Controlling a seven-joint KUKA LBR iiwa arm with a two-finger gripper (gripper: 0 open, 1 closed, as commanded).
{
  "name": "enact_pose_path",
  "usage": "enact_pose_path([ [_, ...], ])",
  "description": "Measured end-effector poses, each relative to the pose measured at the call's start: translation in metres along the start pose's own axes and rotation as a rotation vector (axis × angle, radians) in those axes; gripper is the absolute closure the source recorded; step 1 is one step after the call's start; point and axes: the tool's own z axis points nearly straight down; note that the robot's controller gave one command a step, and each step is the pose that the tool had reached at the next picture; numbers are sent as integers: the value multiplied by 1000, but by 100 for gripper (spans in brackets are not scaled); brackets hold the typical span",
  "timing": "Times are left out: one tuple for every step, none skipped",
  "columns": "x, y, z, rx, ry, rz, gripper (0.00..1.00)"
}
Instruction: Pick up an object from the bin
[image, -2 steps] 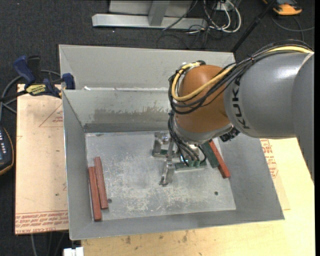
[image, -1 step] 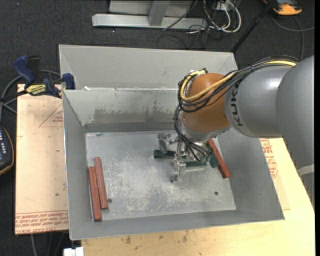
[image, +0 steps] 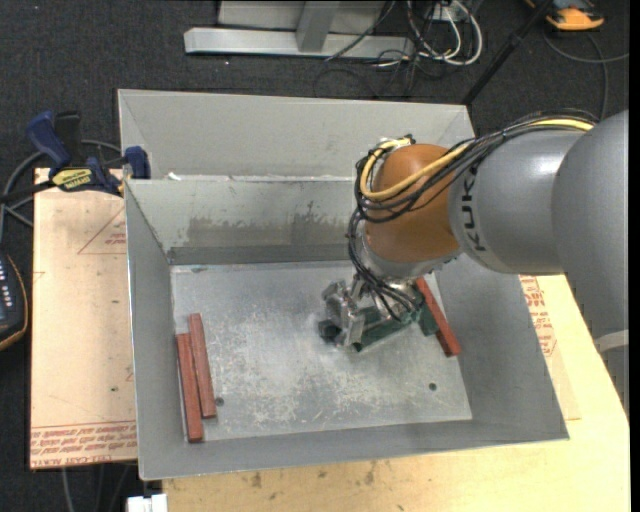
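Well across the bin (image: 300, 395) from the pair of reddish-brown bars (image: 195, 378), on the arm's side, the gripper (image: 345, 322) hangs low over the grey floor. A small dark green piece (image: 388, 327) lies against it or just beside it, on the side away from the pair. Farther still from the pair lies a single reddish-brown bar (image: 441, 322), tilted. I cannot tell how wide the gripper is open, or whether it has the green piece in hold. The piece looks flat, stiff and light, probably plastic or painted wood, so it should not deform. A hold across its narrow width near the middle seems soundest, since a smooth face may slip.
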Motion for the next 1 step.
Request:
enact_pose_path([
  [8, -30, -150, 4, -8, -34, 100],
])
